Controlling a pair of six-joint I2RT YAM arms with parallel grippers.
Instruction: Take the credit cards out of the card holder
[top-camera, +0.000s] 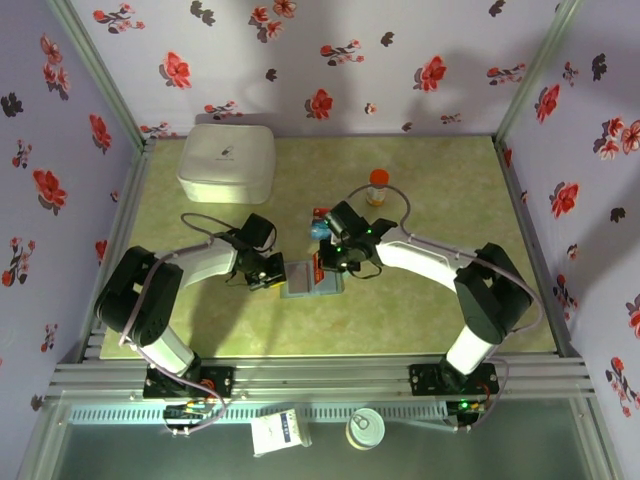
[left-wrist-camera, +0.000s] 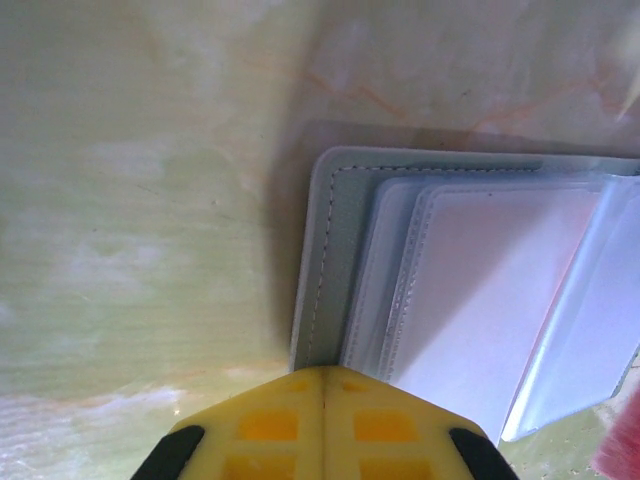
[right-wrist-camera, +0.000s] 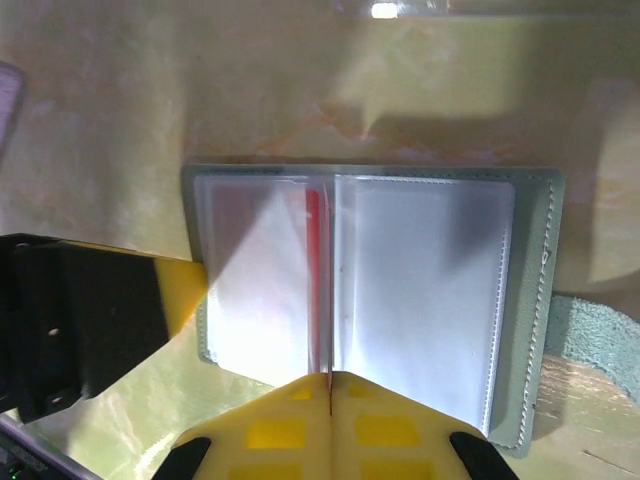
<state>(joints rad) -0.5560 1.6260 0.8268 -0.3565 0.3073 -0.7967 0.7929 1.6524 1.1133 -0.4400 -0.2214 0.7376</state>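
Starting at the left: the left gripper (left-wrist-camera: 322, 385) has its fingers pressed together with nothing between them. The tip sits on the holder (left-wrist-camera: 325, 250) at its 9 o'clock edge, and I read that as pinning it to the table, not gripping it. Good, because the holder is soft and would probably ride along with any pull.

The holder lies open and flat, a bit toward 6 o'clock from the table's middle, with the clear sleeves (right-wrist-camera: 420, 280) facing up. In the right wrist view the red card (right-wrist-camera: 312, 270) stands on edge along the centre fold, running 12 to 6.

The right gripper (right-wrist-camera: 328, 385) is at the holder's 6 o'clock edge in that view, fingers clamped tight. The red edge runs straight into the seam between them, so it looks like it's pinching the card's near end. It could have a sleeve leaf in there too, can't rule that out.

How I'd play the step: pull slowly toward 6 o'clock, in line with the card, no twisting. Keep the left tip pressing down the whole way. If the holder lifts or a sleeve drags along, stop and re-pinch on the card alone.
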